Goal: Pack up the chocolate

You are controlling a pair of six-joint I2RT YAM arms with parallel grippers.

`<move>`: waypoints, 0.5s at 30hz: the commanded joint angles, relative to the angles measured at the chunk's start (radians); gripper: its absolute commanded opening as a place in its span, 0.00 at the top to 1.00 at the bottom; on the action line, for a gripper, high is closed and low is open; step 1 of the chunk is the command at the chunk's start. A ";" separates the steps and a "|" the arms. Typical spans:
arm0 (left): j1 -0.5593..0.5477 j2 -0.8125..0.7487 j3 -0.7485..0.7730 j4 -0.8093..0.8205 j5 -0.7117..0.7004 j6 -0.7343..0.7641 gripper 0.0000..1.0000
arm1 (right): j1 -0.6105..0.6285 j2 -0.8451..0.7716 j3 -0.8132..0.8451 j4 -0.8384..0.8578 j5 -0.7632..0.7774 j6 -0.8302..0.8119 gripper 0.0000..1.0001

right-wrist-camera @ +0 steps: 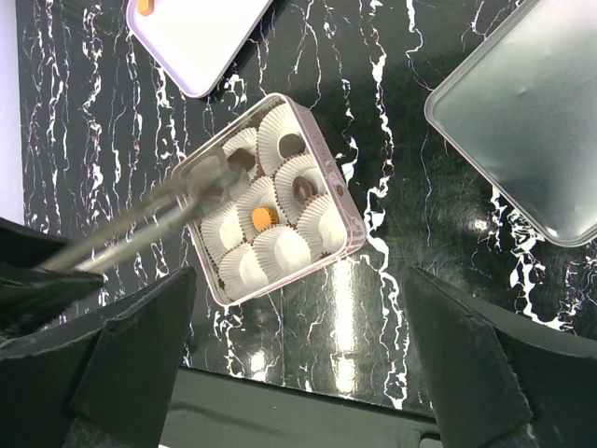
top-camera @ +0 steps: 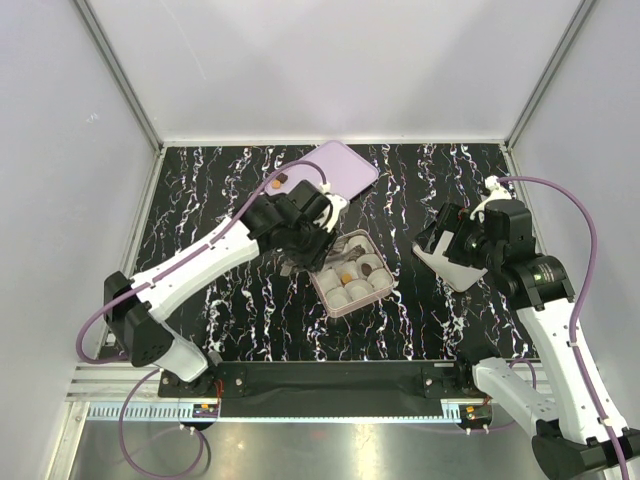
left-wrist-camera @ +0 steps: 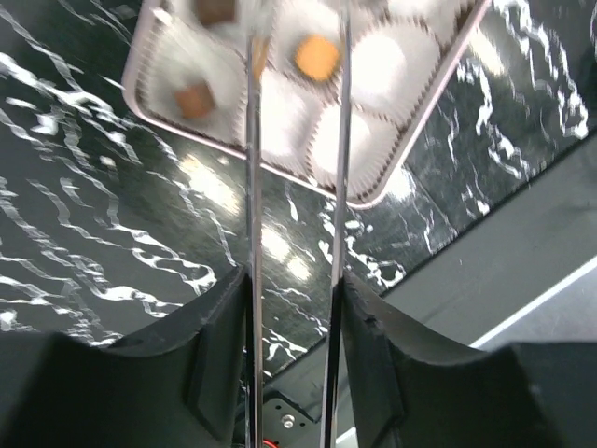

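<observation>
A pink box (top-camera: pixel 381 287) of white paper cups sits mid-table. Several cups hold chocolate: an orange piece (right-wrist-camera: pixel 264 217) and dark pieces (right-wrist-camera: pixel 303 189) (right-wrist-camera: pixel 292 145). Two more pieces, orange (top-camera: pixel 275 184) and dark (top-camera: pixel 286 176), lie on the pink lid (top-camera: pixel 340 165) behind. My left gripper (left-wrist-camera: pixel 294 289) holds metal tweezers (left-wrist-camera: pixel 254 187). Their tips hang apart over the box's left cups (right-wrist-camera: pixel 210 182), with the orange piece (left-wrist-camera: pixel 317 56) showing between the blades. I cannot tell whether the tips hold anything. My right gripper (right-wrist-camera: pixel 298 308) is open and empty, above the table to the right of the box.
A silver-grey tray (right-wrist-camera: pixel 522 112) lies right of the box, under my right wrist (top-camera: pixel 455 270). The black marbled table ends at a dark rail along the near edge (top-camera: pixel 330 378). White walls enclose the sides and back.
</observation>
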 commanded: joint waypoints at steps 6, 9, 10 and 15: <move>0.093 0.078 0.224 0.014 -0.179 -0.044 0.51 | -0.001 0.007 0.023 0.045 0.013 -0.001 0.01; 0.176 0.136 0.266 0.030 -0.263 -0.047 0.51 | -0.001 0.006 0.019 0.056 -0.001 0.001 0.00; 0.220 0.153 0.295 0.035 -0.277 -0.047 0.51 | -0.001 0.006 0.017 0.060 -0.004 0.004 0.00; 0.341 0.285 0.389 0.053 -0.337 -0.053 0.51 | -0.001 0.009 0.005 0.071 -0.019 0.005 0.00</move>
